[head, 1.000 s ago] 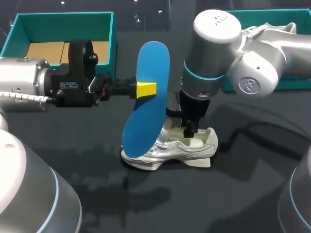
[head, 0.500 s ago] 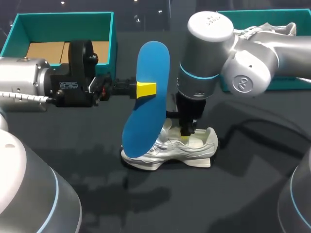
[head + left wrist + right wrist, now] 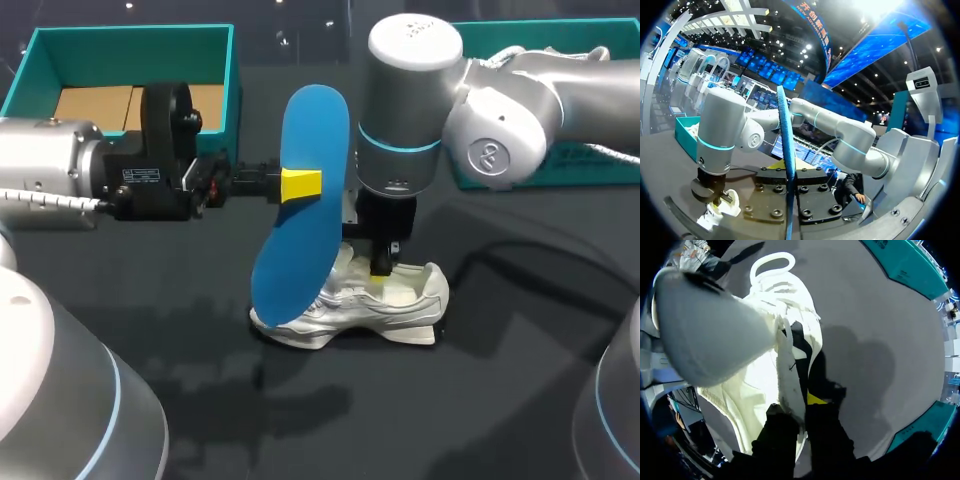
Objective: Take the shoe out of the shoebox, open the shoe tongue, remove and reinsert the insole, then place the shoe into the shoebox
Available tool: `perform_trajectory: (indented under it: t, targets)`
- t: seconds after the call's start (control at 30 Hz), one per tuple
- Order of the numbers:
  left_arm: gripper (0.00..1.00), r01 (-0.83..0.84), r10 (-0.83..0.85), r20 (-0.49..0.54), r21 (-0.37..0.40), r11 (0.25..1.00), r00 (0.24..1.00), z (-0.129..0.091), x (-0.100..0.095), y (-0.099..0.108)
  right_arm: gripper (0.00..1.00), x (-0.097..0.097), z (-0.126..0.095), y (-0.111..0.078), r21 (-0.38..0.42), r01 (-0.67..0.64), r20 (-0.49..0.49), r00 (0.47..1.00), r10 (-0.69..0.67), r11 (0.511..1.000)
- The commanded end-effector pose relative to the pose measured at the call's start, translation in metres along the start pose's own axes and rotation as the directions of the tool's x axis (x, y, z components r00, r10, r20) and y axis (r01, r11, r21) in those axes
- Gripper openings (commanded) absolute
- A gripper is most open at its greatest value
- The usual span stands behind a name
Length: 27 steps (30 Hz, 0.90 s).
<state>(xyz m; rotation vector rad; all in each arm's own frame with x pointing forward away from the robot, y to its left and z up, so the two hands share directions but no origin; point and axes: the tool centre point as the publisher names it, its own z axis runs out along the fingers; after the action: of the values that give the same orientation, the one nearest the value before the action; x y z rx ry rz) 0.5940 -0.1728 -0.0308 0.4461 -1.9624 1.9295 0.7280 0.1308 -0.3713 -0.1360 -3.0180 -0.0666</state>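
My left jaws squeeze the blue insole (image 3: 295, 240), and my right jaws pinch the tongue (image 3: 789, 371) of the white shoe (image 3: 405, 300) on the tabletop (image 3: 500, 400).

Right arm (image 3: 405, 110) swung toward 9 o'clock in head view, its upper housing now nearer the insole (image 3: 300, 210). Right gripper (image 3: 381, 268) edged the same way over the shoe (image 3: 405, 300), slightly toward the laces
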Motion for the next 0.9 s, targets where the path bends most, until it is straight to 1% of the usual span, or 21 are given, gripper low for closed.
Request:
perform_trajectory:
  t: [0.03,0.17,0.3,0.4,0.43,0.9]
  targets:
    - [0.0,0.0,0.0,-0.002,0.002,1.0,1.0,0.003,-0.002,0.001,0.0,0.007,-0.017,-0.002,0.012,-0.077,0.003,0.997,0.077,0.997]
    - [0.0,0.0,0.0,-0.002,0.002,1.0,1.0,0.003,-0.002,0.001,0.0,0.014,-0.026,-0.007,0.013,-0.223,-0.002,0.975,0.223,0.975]
    - [0.0,0.0,0.0,-0.002,0.002,1.0,1.0,0.003,-0.002,0.001,0.0,0.021,-0.029,-0.012,-0.016,-0.402,-0.005,0.916,0.402,0.915]
    - [0.0,0.0,0.0,-0.002,0.002,1.0,1.0,0.003,-0.002,0.001,0.0,0.026,-0.031,-0.011,-0.031,-0.54,-0.02,0.842,0.54,0.841]
    - [0.0,0.0,0.0,-0.002,0.002,1.0,1.0,0.003,-0.002,0.001,0.0,0.028,-0.032,-0.01,-0.004,-0.594,-0.016,0.805,0.594,0.805]
    - [0.0,0.0,0.0,-0.002,0.002,1.0,1.0,0.003,-0.002,0.001,0.0,0.028,-0.032,-0.01,-0.004,-0.594,-0.016,0.805,0.594,0.805]
